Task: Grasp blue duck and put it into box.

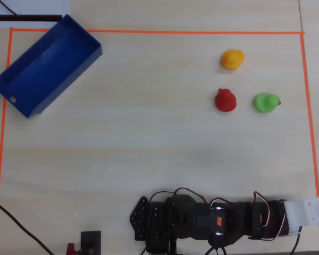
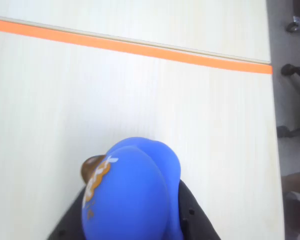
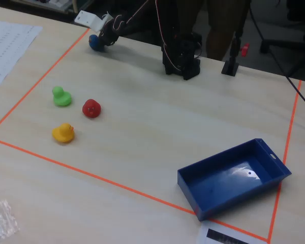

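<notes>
The blue duck (image 2: 132, 195) fills the bottom middle of the wrist view, with black jaws on both sides of it. My gripper (image 2: 132, 220) is shut on it. In the fixed view the gripper (image 3: 99, 40) holds the duck (image 3: 95, 42) low at the table's far left corner, by the orange tape; I cannot tell if it touches the table. In the overhead view the folded arm (image 1: 212, 220) lies along the bottom edge and the duck is hidden. The box (image 1: 69, 79), a blue tray, stands empty at the top left, and at the near right in the fixed view (image 3: 229, 195).
A yellow duck (image 1: 233, 58), a red duck (image 1: 226, 100) and a green duck (image 1: 266, 102) sit at the right. Orange tape (image 1: 202, 32) frames the work area. A small black stand (image 1: 89, 241) is beside the arm's base. A paper sheet (image 3: 10, 46) lies at the far left.
</notes>
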Robot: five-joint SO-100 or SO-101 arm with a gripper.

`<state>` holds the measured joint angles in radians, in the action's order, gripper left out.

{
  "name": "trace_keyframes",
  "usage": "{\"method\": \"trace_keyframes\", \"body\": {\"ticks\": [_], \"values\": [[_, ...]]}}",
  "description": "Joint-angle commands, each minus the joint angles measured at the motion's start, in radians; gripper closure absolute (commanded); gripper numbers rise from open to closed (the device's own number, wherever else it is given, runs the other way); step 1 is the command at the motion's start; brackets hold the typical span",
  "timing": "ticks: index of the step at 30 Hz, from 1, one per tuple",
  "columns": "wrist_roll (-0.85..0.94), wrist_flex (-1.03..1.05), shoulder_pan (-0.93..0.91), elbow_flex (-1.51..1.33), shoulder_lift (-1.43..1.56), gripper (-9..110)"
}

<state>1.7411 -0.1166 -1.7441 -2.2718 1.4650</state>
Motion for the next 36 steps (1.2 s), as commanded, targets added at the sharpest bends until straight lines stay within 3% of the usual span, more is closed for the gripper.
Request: {"method": "trace_keyframes", "body": {"ticks": [1,7,17,27,36], "values": [[-0.074,0.083,0.049,0.012,0.084,101],[-0.322,0.502,0.316,0.104,0.393,101],[-0.718,1.031,1.052,0.29,0.704,101],[-1.134,1.166,1.741,0.548,0.574,101],[-1.241,1.101,2.046,0.773,0.293,101]]}}
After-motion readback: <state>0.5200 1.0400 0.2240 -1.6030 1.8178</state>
